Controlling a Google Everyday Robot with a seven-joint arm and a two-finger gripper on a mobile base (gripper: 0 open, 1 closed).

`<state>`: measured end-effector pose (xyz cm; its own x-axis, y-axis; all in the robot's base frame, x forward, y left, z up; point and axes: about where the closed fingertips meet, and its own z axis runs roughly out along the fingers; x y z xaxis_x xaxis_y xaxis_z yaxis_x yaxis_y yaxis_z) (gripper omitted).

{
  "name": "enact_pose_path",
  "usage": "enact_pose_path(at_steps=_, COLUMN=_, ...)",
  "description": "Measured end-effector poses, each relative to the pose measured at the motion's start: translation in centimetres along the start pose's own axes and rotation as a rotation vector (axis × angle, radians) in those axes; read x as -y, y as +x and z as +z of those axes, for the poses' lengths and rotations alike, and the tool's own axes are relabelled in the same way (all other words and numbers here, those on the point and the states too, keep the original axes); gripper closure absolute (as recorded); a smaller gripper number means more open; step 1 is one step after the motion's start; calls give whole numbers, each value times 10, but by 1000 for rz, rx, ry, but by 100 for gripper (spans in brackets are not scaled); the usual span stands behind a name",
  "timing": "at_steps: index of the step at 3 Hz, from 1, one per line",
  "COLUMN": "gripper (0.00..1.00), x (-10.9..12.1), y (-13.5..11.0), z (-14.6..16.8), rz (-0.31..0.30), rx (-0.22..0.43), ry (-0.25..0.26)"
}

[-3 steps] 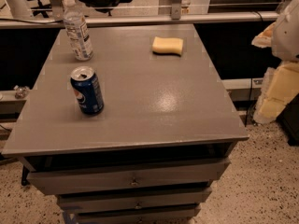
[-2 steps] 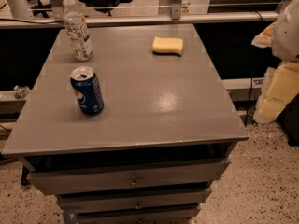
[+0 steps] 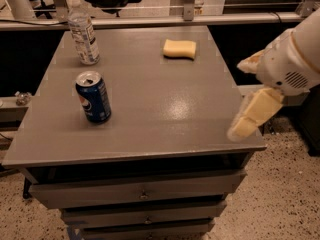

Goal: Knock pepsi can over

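The pepsi can [image 3: 93,96] is blue with the round Pepsi logo and a silver top. It stands upright on the left part of the grey table top [image 3: 165,109]. My gripper [image 3: 244,96] is at the right, over the table's right front edge and far from the can. Its two yellowish fingers [image 3: 255,111] are spread apart and hold nothing. The white arm [image 3: 292,59] reaches in from the right edge of the view.
A clear plastic water bottle [image 3: 83,31] stands at the table's back left. A yellow sponge [image 3: 179,48] lies at the back right. Drawers [image 3: 142,194] sit below the table top. A rail runs behind the table and speckled floor lies around it.
The arm and gripper have moved left, further into view and toward the table's right edge. The can, bottle and sponge have not moved.
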<state>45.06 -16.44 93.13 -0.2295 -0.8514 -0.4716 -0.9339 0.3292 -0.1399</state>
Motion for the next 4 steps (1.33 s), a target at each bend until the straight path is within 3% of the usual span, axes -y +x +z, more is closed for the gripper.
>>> enact_pose_path(at_steps=1, gripper=0, x=-6, y=-46, z=52, rz=43, rx=219, ry=-63)
enact_pose_path(at_steps=2, gripper=0, x=-13, y=-106, z=85, rz=75, rx=423, ry=-113)
enact_pose_path(at_steps=3, gripper=0, x=-13, y=-128, z=82, rz=88, rx=481, ry=-111)
enact_pose_path(at_steps=4, gripper=0, x=-13, y=-128, z=82, rz=88, rx=481, ry=-111)
